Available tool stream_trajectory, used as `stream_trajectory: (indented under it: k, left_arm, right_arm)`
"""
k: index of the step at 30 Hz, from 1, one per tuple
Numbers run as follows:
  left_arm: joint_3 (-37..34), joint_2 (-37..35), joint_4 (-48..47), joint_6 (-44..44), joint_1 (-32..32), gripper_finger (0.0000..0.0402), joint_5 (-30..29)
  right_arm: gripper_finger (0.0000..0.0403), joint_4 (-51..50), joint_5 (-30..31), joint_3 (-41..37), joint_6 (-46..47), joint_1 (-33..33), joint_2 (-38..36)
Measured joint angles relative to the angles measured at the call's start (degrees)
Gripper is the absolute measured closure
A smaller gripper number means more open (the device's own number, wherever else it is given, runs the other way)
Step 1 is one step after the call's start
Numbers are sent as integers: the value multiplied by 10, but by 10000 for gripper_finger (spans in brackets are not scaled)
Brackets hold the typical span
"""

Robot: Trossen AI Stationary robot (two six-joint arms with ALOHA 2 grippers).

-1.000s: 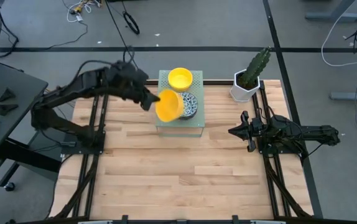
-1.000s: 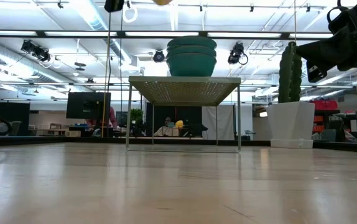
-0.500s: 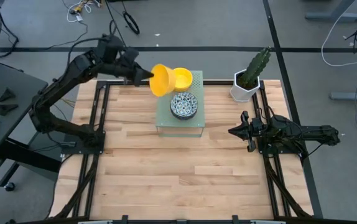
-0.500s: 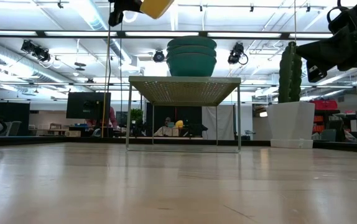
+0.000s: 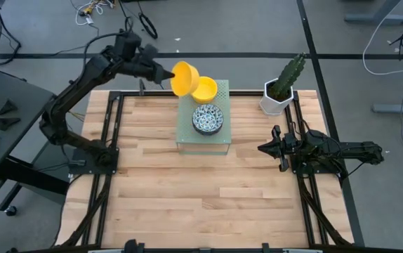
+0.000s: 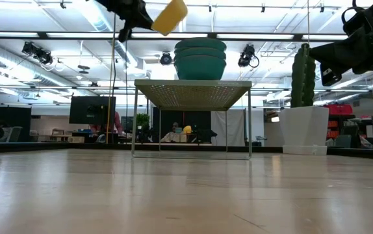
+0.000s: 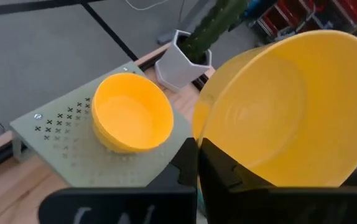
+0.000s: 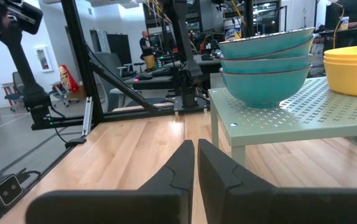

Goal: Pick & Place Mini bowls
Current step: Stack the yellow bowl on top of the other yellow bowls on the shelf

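— Yellow mini bowl [image 7: 278, 106]: who's got it, and where?
— The left gripper [image 7: 197, 168], fingers pinched together on its rim. The bowl is tipped on edge, in the air just off the far corner of the green perforated stand [image 5: 201, 143] on the left arm's side. It is close to the stacked yellow bowls [image 7: 132, 118] on the stand but not touching them.
— Step?
— Looks like mid-carry: one bowl picked, not placed yet. I can't tell the drop spot.
— What does the next move need?
— My guess is level the bowl, clear the stack and the stand's edge, lower it flat, then open. A rim pinch on a smooth bowl could slip or swing, so go slowly.
— Materials, near to far?
— The held bowl is glossy, smooth and round with a thin rim, probably plastic. The yellow stack is the same and sits nested. The stand is a flat pale-green plate with punched holes on thin legs. On the half nearer the table's middle are the patterned mini bowls [image 5: 207, 118], dense blue-white inside and plain teal outside, also nested. Off the stand's right side is a white hexagonal pot [image 7: 180, 59] with a ribbed green cactus.
— Right arm?
— The right gripper [image 5: 265, 148] waits low over the wooden table [image 5: 187, 190], off the stand's right side, fingers together and holding nothing.
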Motion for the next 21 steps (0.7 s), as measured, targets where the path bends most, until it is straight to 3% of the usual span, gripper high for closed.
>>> stream_trajectory:
  k: [5,12,21]
  left_arm:
    - [21,32,16,-29,3,399,8]
    - [120,104,-21,-34,17,399,8]
    - [180,188,-69,-60,29,399,23]
  right_arm:
    - [376,0,0,0,0,0,0]
    - [376,0,0,0,0,0,0]
    - [376,0,0,0,0,0,0]
